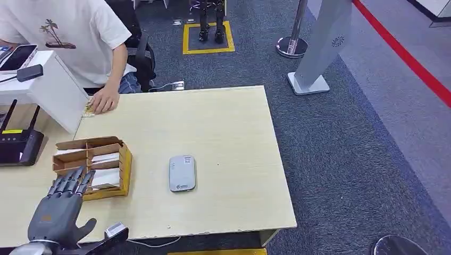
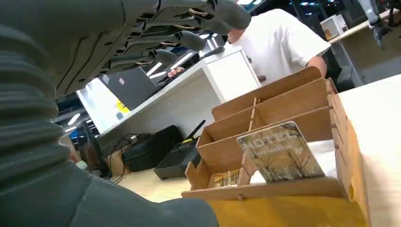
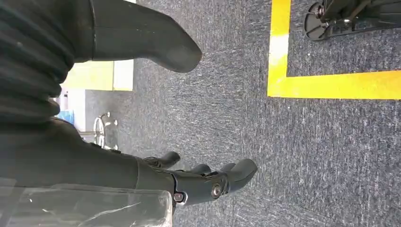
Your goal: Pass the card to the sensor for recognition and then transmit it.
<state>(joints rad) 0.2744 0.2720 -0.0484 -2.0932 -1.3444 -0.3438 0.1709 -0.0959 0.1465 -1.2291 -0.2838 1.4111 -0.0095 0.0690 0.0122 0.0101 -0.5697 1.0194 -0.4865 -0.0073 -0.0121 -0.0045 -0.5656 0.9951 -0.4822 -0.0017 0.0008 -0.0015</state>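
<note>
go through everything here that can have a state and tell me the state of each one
left hand: open, fingers apart, holding nothing, by the box
right hand: open, holding nothing, over carpet
card: standing tilted in the box, untouched
wooden box: open-topped, divided, cards inside
sensor: flat on table, nothing on it
person's hand: resting on table

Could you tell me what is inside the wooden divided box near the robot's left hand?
The wooden box holds white cards in its compartments; a card with a tree picture leans upright in the nearest one. The left hand is beside that corner.

Even bright indoor light, soft shadows, sharp focus
</note>
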